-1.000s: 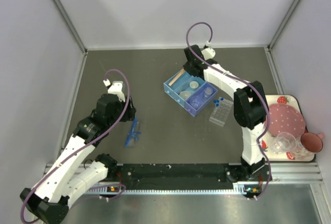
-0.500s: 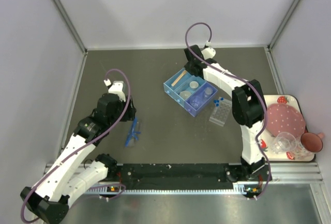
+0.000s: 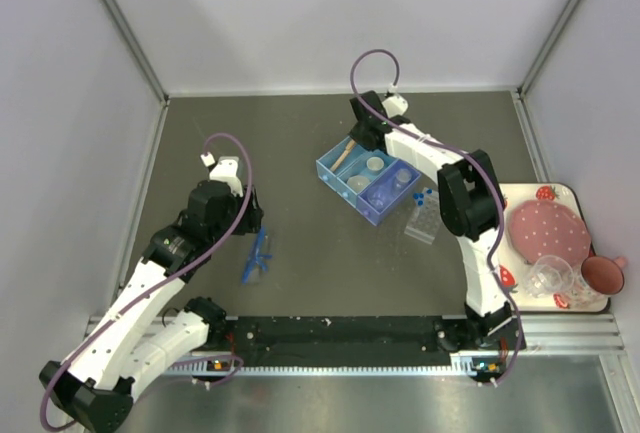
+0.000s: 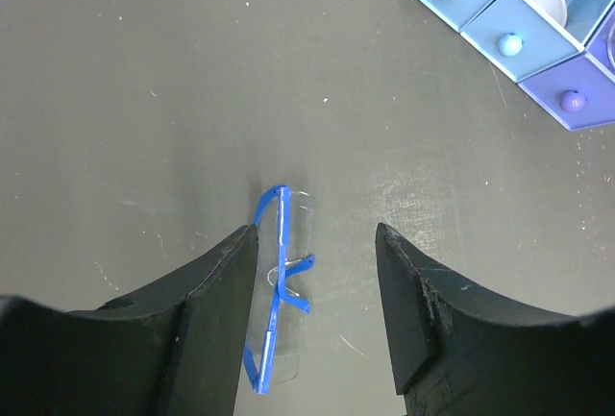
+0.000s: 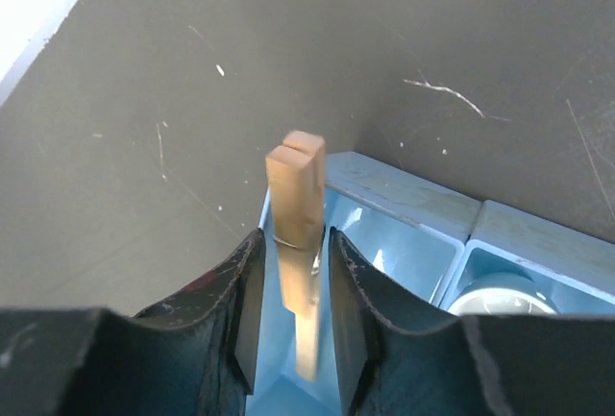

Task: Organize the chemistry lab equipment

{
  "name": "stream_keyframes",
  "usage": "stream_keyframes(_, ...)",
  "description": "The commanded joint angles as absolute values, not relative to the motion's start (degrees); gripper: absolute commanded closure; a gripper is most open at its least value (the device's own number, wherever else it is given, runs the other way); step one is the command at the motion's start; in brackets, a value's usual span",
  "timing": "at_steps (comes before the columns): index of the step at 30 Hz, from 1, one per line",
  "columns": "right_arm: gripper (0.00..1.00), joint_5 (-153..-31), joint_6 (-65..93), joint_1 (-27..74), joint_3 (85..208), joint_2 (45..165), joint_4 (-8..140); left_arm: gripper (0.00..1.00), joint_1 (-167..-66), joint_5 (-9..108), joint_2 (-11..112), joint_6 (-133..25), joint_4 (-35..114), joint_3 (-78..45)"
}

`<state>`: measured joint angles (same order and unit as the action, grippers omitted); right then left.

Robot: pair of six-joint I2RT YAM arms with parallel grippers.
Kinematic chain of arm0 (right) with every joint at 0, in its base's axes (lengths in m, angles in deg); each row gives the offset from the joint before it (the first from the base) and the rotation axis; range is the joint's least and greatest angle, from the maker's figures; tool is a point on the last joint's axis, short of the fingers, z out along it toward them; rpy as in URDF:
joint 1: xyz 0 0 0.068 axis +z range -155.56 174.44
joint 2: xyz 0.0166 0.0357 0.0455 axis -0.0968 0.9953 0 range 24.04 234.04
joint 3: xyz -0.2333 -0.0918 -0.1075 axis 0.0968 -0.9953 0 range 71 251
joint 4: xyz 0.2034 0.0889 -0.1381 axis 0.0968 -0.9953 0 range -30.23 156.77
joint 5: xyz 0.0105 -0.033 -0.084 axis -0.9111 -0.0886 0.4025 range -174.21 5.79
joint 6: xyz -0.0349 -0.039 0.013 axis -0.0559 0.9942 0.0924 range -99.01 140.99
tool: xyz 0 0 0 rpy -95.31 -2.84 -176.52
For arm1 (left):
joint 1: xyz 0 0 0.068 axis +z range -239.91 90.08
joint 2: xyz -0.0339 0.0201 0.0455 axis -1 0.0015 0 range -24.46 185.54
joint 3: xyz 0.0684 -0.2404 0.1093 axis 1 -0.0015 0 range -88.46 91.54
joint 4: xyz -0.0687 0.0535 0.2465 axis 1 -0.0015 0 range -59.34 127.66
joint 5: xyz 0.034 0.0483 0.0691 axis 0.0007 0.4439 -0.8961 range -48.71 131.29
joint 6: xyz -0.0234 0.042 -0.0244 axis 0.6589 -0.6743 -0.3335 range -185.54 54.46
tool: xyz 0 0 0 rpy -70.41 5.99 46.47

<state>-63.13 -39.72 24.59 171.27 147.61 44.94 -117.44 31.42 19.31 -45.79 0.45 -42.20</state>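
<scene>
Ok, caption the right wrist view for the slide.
Slim wooden clip between the right hand's black fingers, its end over a light-blue plastic organizer tray.

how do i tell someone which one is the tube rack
Start at the blue box mid-table. Just off its near right corner lies the rack. It is the only clear slab with rows of holes, blue-capped tubes at its far end.

No text, label, brand, number or sign can be read in any of the views.
</scene>
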Motion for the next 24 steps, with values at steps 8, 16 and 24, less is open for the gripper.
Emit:
stream_keyframes(8, 0.58, -56.0, -27.3, 29.3, 171.6, 136.2, 47.8, 0.42, -117.2, 31.4, 19.4, -46.2, 2.7, -42.1)
stream_keyframes(16, 0.58, -60.9, -13.5, 36.4, 159.4, 119.2, 47.1, 0.43, -117.2, 30.7, 18.8, -46.1, 2.5, -42.1)
stream_keyframes(24, 0.52, -85.2, -8.9, 40.4, 145.6, 113.8, 45.9, 0.41, -117.1, 25.8, 18.3, -45.2, 1.6, -41.3)
